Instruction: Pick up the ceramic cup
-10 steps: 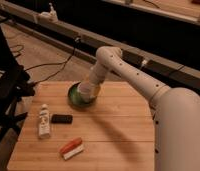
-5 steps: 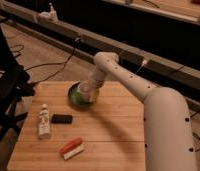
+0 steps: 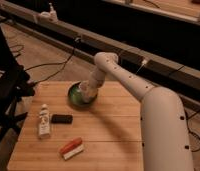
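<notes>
On the wooden table (image 3: 108, 130), I'm hovering the gripper (image 3: 87, 91) over the green saucer (image 3: 76, 96) — the ceramic cup (image 3: 86, 90) is sitting there, mostly hidden. Finger state — I cannot tell. Lifting is not yet done.

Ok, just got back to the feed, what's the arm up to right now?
The arm is reaching down to the far side of the wooden table, with its end effector over the green plate, where the cup sits. The end effector mostly hides the cup, so a grasp can't be confirmed. Nearer the camera lie a white bottle, a small black object and a red-and-white item, none being handled.
</notes>
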Tool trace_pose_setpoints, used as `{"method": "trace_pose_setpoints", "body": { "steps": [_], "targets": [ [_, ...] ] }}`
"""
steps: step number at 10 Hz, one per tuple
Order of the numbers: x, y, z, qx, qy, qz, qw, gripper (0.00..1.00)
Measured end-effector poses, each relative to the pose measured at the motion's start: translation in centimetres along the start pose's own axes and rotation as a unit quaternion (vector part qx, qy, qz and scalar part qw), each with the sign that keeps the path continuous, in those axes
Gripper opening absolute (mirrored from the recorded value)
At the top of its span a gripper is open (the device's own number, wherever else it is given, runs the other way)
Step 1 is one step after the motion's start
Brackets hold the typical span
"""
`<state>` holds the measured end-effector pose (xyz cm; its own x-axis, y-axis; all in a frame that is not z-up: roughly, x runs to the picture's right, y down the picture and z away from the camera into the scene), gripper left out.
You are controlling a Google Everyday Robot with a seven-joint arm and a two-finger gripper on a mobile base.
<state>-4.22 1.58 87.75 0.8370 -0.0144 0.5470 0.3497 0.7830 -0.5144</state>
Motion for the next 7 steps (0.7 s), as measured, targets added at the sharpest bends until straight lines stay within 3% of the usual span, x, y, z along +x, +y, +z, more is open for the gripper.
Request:
{"method": "trace_pose_setpoints", "body": {
  "steps": [2,5,6,7],
  "targets": [
    [-1.3,-1.2,-2.7,0.036,-0.007,-0.019,0.9991,0.00],
    [-3.5,-2.3,-8.3,0.104,-0.022,-0.045,0.9934,0.00],
    [-3.8,-2.2,-9.9,0.119,-0.027,-0.046,0.9915,0.00],
    [-3.8,-2.2,-9.9,0.119,-0.027,-0.046,0.9914,0.00]
  ]
}}
